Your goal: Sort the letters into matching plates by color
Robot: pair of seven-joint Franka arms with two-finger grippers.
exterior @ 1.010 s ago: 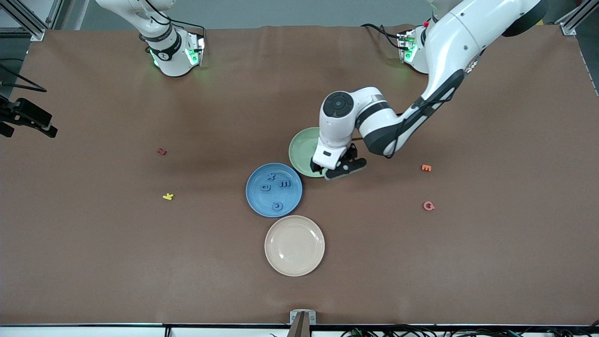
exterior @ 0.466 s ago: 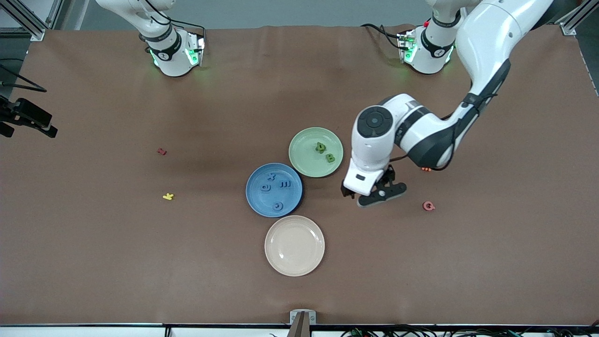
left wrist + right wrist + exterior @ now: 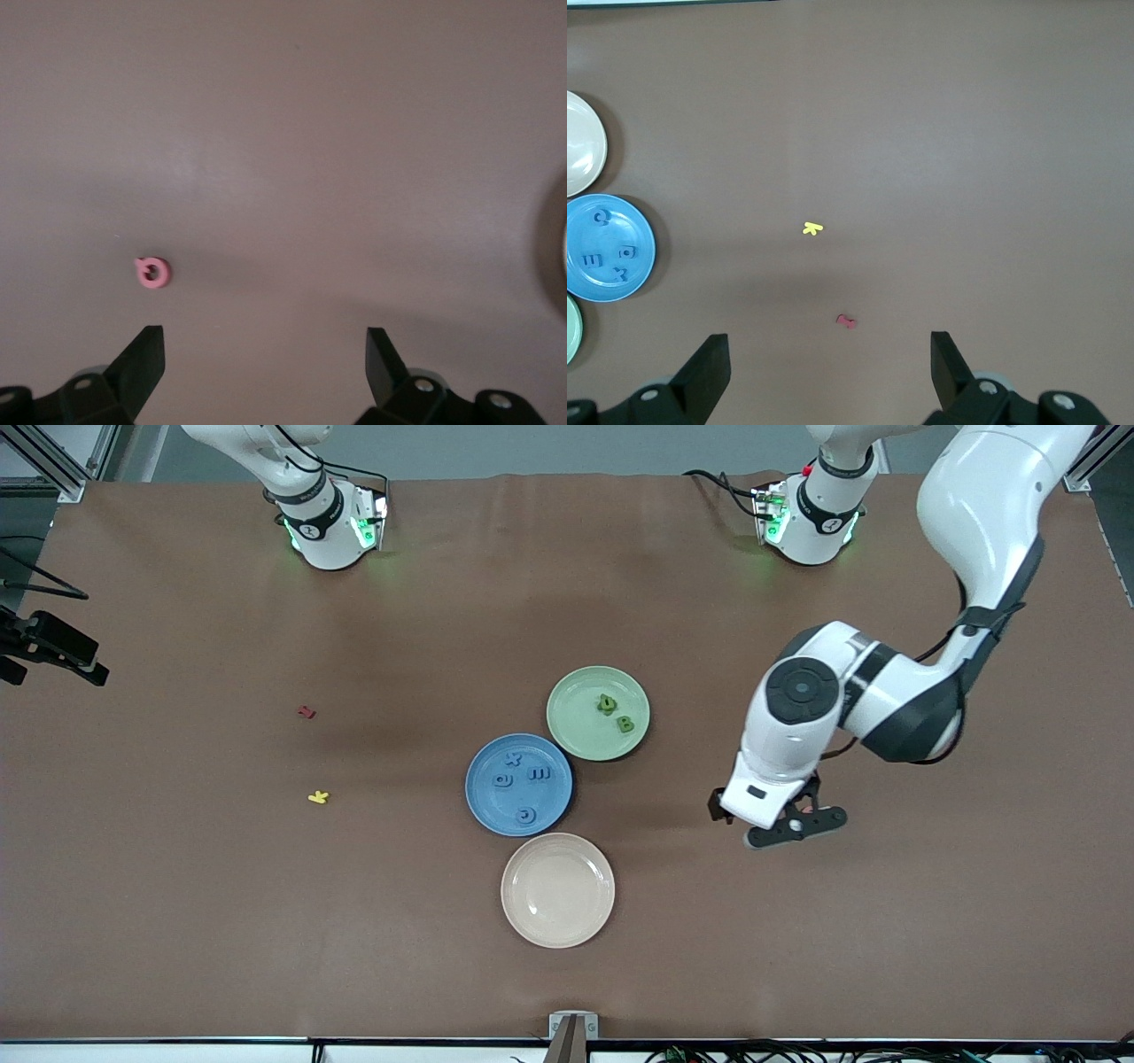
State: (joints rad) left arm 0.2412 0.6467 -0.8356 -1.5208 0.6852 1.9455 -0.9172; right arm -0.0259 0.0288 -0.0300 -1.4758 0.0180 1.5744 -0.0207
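Observation:
The blue plate (image 3: pixel 519 784) holds several blue letters (image 3: pixel 539 773). The pale green plate (image 3: pixel 598 713) touches it on the side farther from the front camera and holds green letters (image 3: pixel 607 705), one more (image 3: pixel 625 724) beside them. My left gripper (image 3: pixel 795 825) hangs open and empty over bare table toward the left arm's end; in the left wrist view its open gripper (image 3: pixel 264 354) has a pink letter (image 3: pixel 153 274) just ahead of one finger. My right gripper (image 3: pixel 830 372) is open and empty, high over the table, and the blue plate (image 3: pixel 609 248) shows in its view.
A beige plate (image 3: pixel 557 890) lies nearer the front camera than the blue plate. A yellow letter (image 3: pixel 318 797) and a red letter (image 3: pixel 306 712) lie toward the right arm's end; the right wrist view shows the same yellow letter (image 3: pixel 812 228) and red letter (image 3: pixel 847 321).
My left arm has swung away from over the green plate toward the left arm's end of the table, staying open. The green letters in that plate have come into view. The right arm waits.

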